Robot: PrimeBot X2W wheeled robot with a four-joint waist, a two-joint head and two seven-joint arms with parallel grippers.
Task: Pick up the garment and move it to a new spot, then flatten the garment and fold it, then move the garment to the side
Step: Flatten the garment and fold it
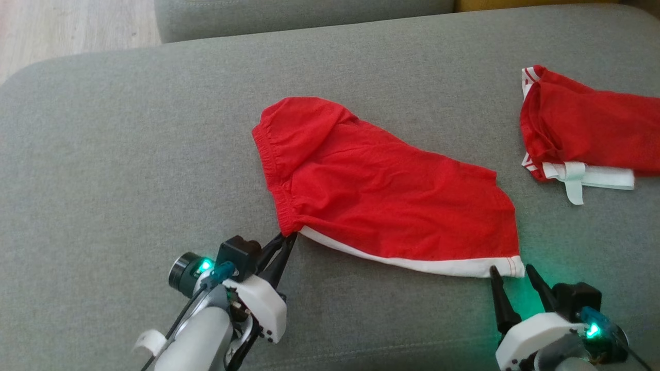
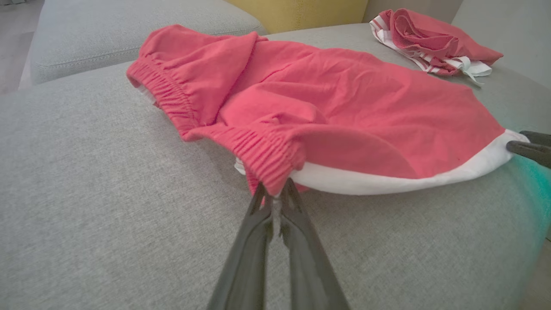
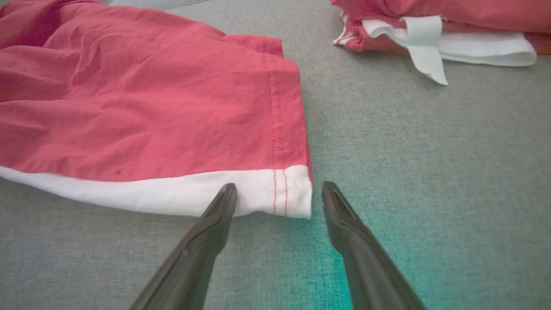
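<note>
Nearest the robot, the left end effector point(image 1: 285, 242) is pinched tight on the garment point(image 1: 381, 190). Its two dark fingers meet on the gathered end of the elastic waistband point(image 2: 267, 155), and a scrap of white cloth shows between them in the left wrist view. The right end effector point(image 1: 511, 269) stands wide and holds nothing. Its fingertips flank the garment's near right corner: in the right wrist view one tip overlaps the white band point(image 3: 172, 193) and the other lies over bare cushion point(image 1: 129, 154) just past the corner. Whether either tip touches the cloth cannot be told. A green glow falls on the cushion around that end effector.

The garment is a pair of red shorts lying in the middle of the wide grey cushion. It is spread mostly flat, with its length running from the left end effector across to the right one. A white band edges the near side along its whole length, with two lines of red stitching near the right corner. The ruched waistband is at the left end, where the cloth is folded over itself into a rounded flap. Soft creases cross the red panel.

Farther right, well apart, lies a second garment point(image 1: 582, 123), red and bunched, with white trim and a white tie. Beyond are another grey cushion point(image 1: 289, 15) and pale wood floor point(image 1: 62, 31).
</note>
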